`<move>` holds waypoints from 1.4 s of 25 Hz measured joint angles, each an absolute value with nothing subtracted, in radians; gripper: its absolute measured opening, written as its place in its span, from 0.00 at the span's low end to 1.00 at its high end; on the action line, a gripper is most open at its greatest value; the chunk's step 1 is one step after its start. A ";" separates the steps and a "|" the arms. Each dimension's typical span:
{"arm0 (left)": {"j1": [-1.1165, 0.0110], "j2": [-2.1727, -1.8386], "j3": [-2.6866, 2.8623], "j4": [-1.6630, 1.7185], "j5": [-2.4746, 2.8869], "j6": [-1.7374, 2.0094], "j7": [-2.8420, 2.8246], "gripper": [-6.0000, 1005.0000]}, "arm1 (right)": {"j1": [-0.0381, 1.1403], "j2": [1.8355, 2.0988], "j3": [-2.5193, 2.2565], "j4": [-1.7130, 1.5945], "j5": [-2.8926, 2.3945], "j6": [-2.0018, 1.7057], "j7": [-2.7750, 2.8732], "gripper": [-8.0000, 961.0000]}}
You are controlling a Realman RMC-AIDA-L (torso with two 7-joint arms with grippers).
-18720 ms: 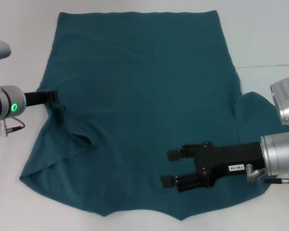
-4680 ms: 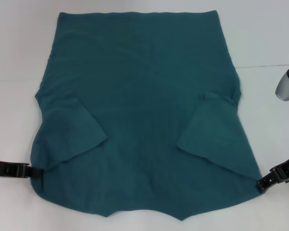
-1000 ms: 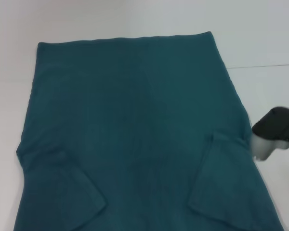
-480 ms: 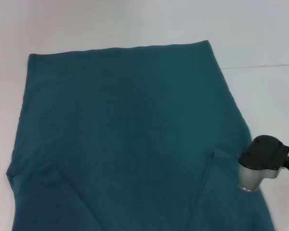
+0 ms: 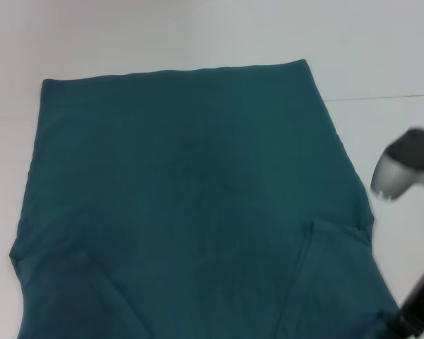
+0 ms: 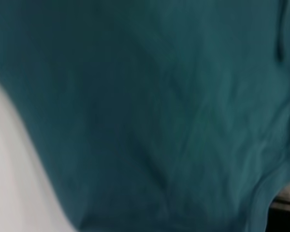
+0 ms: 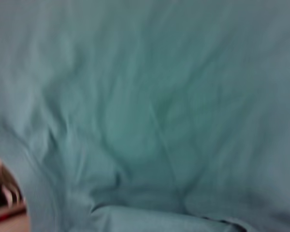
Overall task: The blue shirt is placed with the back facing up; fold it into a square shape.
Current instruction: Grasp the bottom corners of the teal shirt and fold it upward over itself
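White worktop (image 5: 198, 35): blue shirt (image 5: 191, 198) spread flat, back up, right sleeve folded inward to square outline. Your right gripper (image 5: 418, 311) sits at shirt's near right edge; finger state unreadable. Left gripper unseen.

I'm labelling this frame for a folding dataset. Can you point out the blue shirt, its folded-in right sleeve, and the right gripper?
blue shirt (image 5: 191, 191), head view, middle of its back.
folded-in right sleeve (image 5: 336, 282), head view, middle of the flap.
right gripper (image 5: 418, 311), head view, dark body at the shirt's corner.

light: even, bright, soft shadows | head view: right arm (image 5: 404, 171) motion-blurred | both wrist views: out of focus, shirt (image 6: 159, 106) folds smeared | no glare
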State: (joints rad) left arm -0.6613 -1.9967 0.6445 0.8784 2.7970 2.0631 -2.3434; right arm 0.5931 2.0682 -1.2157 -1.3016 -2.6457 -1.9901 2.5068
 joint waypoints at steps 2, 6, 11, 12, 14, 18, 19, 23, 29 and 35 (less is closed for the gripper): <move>-0.679 -1.980 0.583 0.877 2.758 2.065 -2.342 0.06 | 0.625 2.080 -1.104 -1.302 -2.645 -1.982 2.464 0.08; -0.689 -1.969 0.534 0.877 2.715 2.057 -2.339 0.06 | 0.644 2.086 -1.014 -1.303 -2.644 -1.962 2.452 0.08; -0.700 -1.956 0.475 0.877 2.673 1.993 -2.327 0.06 | 0.653 2.084 -0.921 -1.303 -2.643 -1.894 2.437 0.08; -0.701 -1.954 0.468 0.877 2.668 1.979 -2.324 0.06 | 0.652 2.083 -0.909 -1.303 -2.643 -1.872 2.433 0.08; -0.703 -1.952 0.455 0.877 2.656 1.940 -2.319 0.06 | 0.646 2.082 -0.887 -1.308 -2.643 -1.819 2.427 0.08; -0.706 -1.948 0.446 0.880 2.638 1.871 -2.317 0.06 | 0.642 2.084 -0.825 -1.311 -2.626 -1.728 2.406 0.08; -0.707 -1.945 0.441 0.882 2.635 1.856 -2.317 0.06 | 0.642 2.084 -0.812 -1.310 -2.616 -1.711 2.400 0.08; -0.712 -1.934 0.423 0.885 2.620 1.780 -2.308 0.06 | 0.636 2.086 -0.788 -1.300 -2.578 -1.616 2.389 0.08; -0.720 -1.933 0.430 0.879 2.595 1.661 -2.304 0.06 | 0.633 2.089 -0.788 -1.245 -2.553 -1.480 2.396 0.08; -0.727 -1.933 0.430 0.878 2.584 1.571 -2.303 0.06 | 0.633 2.088 -0.765 -1.199 -2.526 -1.386 2.397 0.08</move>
State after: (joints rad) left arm -0.7266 -1.9328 0.4301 0.8780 2.5843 1.5713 -2.3027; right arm 0.6335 2.0883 -0.7650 -1.1993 -2.5257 -1.3857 2.3969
